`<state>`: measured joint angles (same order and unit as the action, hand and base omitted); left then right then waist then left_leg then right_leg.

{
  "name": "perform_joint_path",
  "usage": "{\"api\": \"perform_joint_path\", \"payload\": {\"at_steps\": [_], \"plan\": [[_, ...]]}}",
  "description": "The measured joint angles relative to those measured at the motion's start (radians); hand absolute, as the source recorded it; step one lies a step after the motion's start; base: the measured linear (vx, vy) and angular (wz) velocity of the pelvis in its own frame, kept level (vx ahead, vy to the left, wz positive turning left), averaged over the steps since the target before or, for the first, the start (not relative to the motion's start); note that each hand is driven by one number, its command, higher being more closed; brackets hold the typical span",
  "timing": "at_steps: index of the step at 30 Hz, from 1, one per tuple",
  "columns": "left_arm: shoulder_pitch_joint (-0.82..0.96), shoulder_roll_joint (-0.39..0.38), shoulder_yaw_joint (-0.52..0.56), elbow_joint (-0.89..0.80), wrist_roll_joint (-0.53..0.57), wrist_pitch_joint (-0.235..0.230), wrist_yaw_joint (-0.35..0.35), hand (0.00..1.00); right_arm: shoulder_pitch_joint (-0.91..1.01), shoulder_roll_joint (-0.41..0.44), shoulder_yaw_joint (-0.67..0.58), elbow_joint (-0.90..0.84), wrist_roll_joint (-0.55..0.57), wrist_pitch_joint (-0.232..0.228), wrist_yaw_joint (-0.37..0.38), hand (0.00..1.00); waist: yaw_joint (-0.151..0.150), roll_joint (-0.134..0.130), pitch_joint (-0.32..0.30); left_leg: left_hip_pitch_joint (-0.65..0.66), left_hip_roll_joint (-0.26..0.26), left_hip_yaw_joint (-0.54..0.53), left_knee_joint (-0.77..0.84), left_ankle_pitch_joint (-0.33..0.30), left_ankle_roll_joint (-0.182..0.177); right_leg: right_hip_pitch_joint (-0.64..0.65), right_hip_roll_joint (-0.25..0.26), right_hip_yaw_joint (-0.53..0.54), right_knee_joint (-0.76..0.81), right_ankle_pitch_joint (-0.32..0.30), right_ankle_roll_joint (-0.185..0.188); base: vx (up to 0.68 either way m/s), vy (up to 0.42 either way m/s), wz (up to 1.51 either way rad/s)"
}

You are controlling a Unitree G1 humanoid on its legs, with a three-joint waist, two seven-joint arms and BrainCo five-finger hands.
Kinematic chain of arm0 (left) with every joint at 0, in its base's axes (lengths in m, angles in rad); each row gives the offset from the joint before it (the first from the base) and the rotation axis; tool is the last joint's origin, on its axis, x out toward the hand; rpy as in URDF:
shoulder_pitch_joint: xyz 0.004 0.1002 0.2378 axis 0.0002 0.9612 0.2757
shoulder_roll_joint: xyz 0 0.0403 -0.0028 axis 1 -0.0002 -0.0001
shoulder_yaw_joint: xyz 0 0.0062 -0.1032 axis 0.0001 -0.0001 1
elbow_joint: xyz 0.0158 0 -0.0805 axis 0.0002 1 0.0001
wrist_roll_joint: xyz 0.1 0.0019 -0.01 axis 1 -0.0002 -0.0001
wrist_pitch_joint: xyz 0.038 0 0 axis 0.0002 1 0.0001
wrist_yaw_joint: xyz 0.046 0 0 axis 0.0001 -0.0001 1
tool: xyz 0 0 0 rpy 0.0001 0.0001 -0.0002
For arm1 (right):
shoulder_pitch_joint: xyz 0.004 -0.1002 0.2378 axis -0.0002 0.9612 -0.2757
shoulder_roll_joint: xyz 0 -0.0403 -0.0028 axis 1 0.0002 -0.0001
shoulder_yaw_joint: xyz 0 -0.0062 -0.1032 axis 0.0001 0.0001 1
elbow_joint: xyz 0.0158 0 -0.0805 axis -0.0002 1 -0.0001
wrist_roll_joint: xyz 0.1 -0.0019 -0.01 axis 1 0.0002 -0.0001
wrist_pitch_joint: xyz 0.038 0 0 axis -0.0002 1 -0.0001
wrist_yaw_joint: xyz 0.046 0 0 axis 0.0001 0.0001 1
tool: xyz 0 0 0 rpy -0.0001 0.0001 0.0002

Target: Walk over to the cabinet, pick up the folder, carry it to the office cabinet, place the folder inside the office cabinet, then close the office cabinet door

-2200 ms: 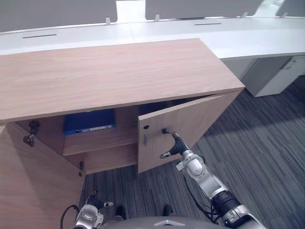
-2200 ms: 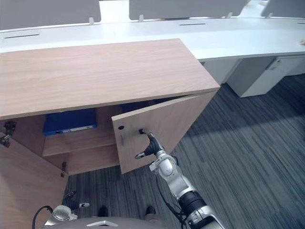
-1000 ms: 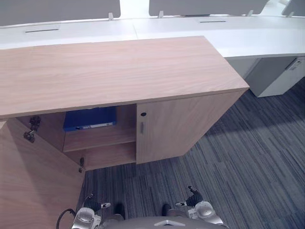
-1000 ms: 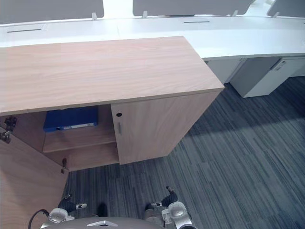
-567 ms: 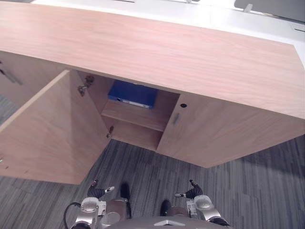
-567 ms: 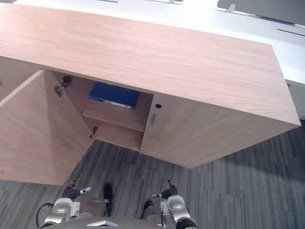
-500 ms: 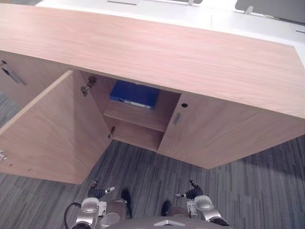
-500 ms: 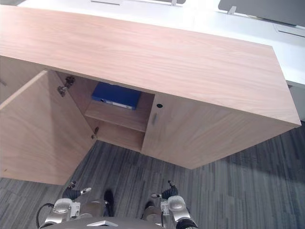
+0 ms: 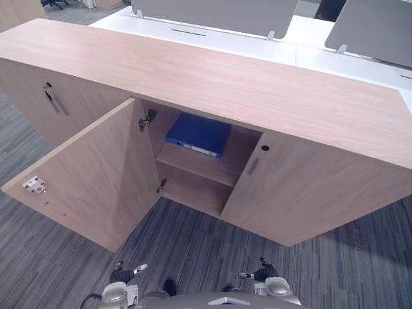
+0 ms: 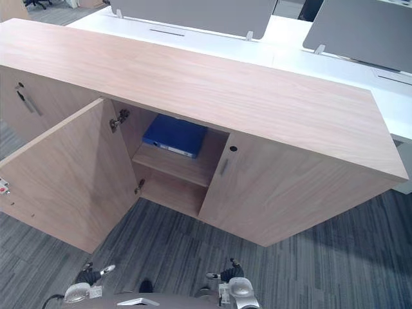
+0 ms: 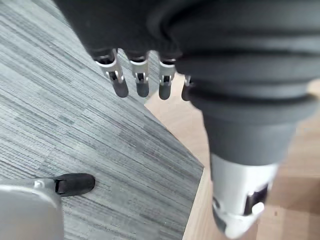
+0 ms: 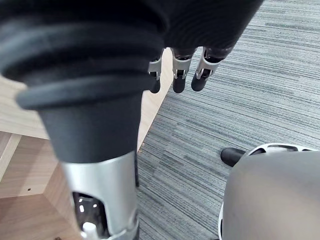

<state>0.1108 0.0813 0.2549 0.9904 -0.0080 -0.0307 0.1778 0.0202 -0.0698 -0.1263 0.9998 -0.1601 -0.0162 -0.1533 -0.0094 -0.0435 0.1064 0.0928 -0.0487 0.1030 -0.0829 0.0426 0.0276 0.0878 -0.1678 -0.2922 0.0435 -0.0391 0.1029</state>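
A blue folder [image 9: 198, 134] lies flat on the upper shelf inside the wooden cabinet [image 9: 212, 77], in its open left compartment. The left door [image 9: 90, 180] stands swung wide open; the right door [image 9: 315, 193] is shut. My left hand [image 9: 118, 293] hangs low at the bottom edge of the left eye view, far below the folder, with its fingers [image 11: 135, 80] straight over the carpet and holding nothing. My right hand [image 10: 235, 287] hangs low as well, its fingers [image 12: 177, 77] relaxed and empty.
White desks [image 9: 212, 42] with grey divider panels [image 9: 212, 9] run behind the cabinet. A further shut cabinet door with a bar handle [image 9: 54, 102] is at the far left. Grey striped carpet [image 9: 193, 251] lies between me and the cabinet.
The right door, pushed by my right hand 2.2 s ago, is now shut and that hand has dropped low. The camera has since swung left, showing the open left door fully.
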Motion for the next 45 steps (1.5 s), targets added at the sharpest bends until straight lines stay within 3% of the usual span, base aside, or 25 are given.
{"api": "perform_joint_path", "payload": {"at_steps": [4, 9, 15, 20, 26, 35, 45], "plan": [[0.029, 0.028, 0.146, -0.089, -0.087, -0.006, 0.037, 0.0, 0.006, -0.013, -0.005, 0.0, 0.006, 0.0, 0.0, 0.0, 0.0, 0.019, -0.008, -0.001, 0.003, -0.022, -0.002, 0.003, -0.004, 0.019, 0.005, -0.022, -0.017, 0.002, -0.003, 0.0, -0.019, 0.14], [0.02, 0.152, 0.275, -0.22, -0.187, -0.044, 0.081, 0.0, -0.002, -0.023, -0.004, 0.0, 0.006, -0.001, -0.001, 0.0, 0.013, 0.02, -0.009, 0.001, 0.016, -0.022, -0.003, 0.003, -0.009, 0.032, 0.023, -0.022, -0.036, 0.008, -0.012, 0.0, -0.026, 0.02], [-0.061, 0.315, 0.303, -0.254, -0.187, -0.064, 0.118, 0.0, 0.018, -0.025, 0.006, 0.001, 0.006, -0.002, -0.001, 0.0, 0.019, 0.015, -0.012, -0.003, 0.025, -0.018, -0.003, -0.001, -0.015, 0.034, 0.035, -0.018, -0.053, 0.013, -0.02, 0.0, -0.007, -0.01], [-0.107, 0.378, 0.266, -0.346, -0.186, -0.098, 0.118, 0.0, 0.027, -0.043, 0.007, 0.0, 0.01, -0.003, 0.0, 0.0, 0.026, 0.014, -0.012, -0.003, 0.025, -0.012, -0.003, -0.005, -0.019, 0.033, 0.037, -0.01, -0.057, 0.013, -0.02, 0.0, -0.004, -0.03], [-0.138, 0.385, 0.187, -0.393, -0.175, -0.103, 0.12, 0.0, 0.031, -0.058, 0.026, 0.0, 0.01, -0.003, 0.002, 0.0, 0.036, 0.011, -0.012, 0.005, 0.03, 0.006, -0.003, -0.015, -0.024, 0.032, 0.042, 0.011, -0.059, 0.013, -0.021, 0.01, -0.007, -0.09], [-0.118, 0.387, 0.158, -0.432, -0.164, -0.103, 0.114, 0.0, 0.038, -0.058, 0.026, 0.0, 0.006, -0.002, 0.013, 0.0, 0.058, 0.009, -0.012, 0.011, 0.037, 0.016, -0.003, -0.017, -0.027, 0.032, 0.05, 0.031, -0.058, 0.014, -0.023, -0.01, -0.006, -0.03], [0.08, 0.218, 0.081, -0.629, -0.166, -0.109, 0.104, 0.0, 0.055, -0.055, 0.025, -0.001, 0.004, -0.001, 0.014, 0.0, 0.076, 0.009, -0.013, 0.013, 0.037, 0.02, -0.003, -0.015, -0.026, 0.031, 0.05, 0.035, -0.054, 0.012, -0.029, -0.02, -0.011, -0.01]]}}
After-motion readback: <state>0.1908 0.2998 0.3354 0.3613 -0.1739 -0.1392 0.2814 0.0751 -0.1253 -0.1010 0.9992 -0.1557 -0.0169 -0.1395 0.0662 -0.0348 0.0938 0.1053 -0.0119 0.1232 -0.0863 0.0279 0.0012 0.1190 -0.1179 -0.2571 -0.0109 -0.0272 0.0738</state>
